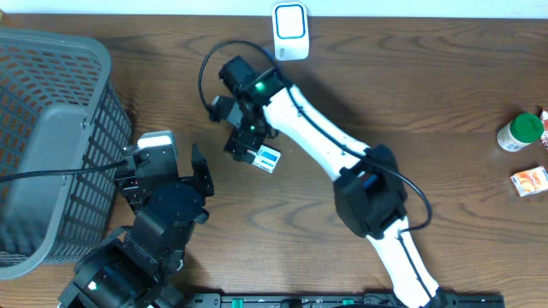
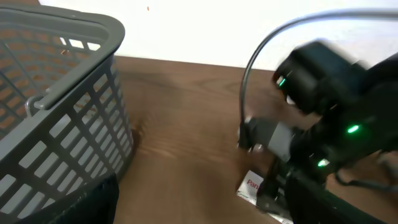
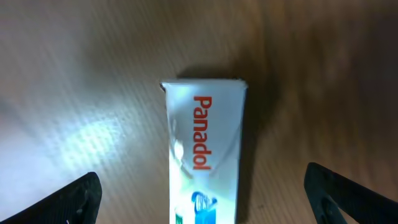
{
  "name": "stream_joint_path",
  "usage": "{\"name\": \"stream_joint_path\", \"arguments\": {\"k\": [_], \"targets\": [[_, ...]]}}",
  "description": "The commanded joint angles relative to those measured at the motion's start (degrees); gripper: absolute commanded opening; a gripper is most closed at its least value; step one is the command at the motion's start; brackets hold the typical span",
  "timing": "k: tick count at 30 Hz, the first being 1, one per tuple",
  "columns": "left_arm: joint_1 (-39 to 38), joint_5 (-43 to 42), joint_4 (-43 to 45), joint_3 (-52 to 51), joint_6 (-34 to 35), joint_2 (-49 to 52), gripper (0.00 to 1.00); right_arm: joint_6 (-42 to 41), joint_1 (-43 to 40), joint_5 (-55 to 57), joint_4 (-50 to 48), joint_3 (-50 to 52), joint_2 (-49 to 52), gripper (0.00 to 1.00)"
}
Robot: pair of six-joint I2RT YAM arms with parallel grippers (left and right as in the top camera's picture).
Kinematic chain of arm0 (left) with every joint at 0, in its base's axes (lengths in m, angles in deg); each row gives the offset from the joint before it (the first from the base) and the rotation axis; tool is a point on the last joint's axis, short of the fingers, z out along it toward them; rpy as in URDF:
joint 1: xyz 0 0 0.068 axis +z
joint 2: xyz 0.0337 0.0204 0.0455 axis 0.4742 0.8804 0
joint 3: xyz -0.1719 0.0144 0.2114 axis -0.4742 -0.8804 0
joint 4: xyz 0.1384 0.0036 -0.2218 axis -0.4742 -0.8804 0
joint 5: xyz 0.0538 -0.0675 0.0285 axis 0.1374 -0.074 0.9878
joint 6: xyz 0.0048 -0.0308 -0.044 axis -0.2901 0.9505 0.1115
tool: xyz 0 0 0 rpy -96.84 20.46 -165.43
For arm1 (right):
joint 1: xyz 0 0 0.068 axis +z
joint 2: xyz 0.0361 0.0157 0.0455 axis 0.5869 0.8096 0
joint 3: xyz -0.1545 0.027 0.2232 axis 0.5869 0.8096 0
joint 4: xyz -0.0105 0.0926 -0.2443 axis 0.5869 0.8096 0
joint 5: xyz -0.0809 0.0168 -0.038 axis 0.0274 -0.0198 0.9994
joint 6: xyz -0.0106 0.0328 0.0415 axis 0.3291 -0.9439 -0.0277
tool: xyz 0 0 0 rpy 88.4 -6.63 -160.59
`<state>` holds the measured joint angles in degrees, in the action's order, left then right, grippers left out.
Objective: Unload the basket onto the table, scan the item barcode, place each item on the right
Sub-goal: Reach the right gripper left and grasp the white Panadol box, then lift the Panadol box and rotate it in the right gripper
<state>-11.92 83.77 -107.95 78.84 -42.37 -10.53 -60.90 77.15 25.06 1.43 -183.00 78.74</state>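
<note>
While the left jaws stand apart, the right jaws hang wide astride the Panadol box (image 3: 204,143).

- Wooden table (image 1: 445,103), grey basket (image 1: 51,128) on its left.
- White device (image 1: 290,31) at the far edge.
- Medicine box (image 1: 268,157) flat mid-table.
- Green-capped bottle (image 1: 521,133), orange box (image 1: 529,180) far right.

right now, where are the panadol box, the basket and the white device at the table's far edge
Panadol box (image 3: 203,155): right wrist view, on its white printed face.
Basket (image 1: 56,73): overhead view, on its mesh wall.
White device (image 1: 290,26): overhead view, on its front panel.
</note>
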Motion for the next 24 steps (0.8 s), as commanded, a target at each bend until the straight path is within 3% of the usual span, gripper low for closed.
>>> {"name": "stream_joint_path", "arguments": {"k": [1,17,22,24], "targets": [[0.04,1.11,0.04,0.26,-0.57,-0.07,0.86,1.29,0.87,3.26,0.33,0.13,2.84,0.99],[0.04,1.11,0.04,0.26,-0.57,-0.07,0.86,-0.24,1.64,6.27,-5.22,0.42,7.96,0.99],[0.04,1.11,0.04,0.26,-0.57,-0.07,0.86,-3.41,1.64,8.44,-4.7,0.42,8.57,0.72],[0.04,1.14,0.04,0.26,-0.57,-0.07,0.86,-5.18,1.57,8.44,-3.17,0.37,8.55,0.72]]}}
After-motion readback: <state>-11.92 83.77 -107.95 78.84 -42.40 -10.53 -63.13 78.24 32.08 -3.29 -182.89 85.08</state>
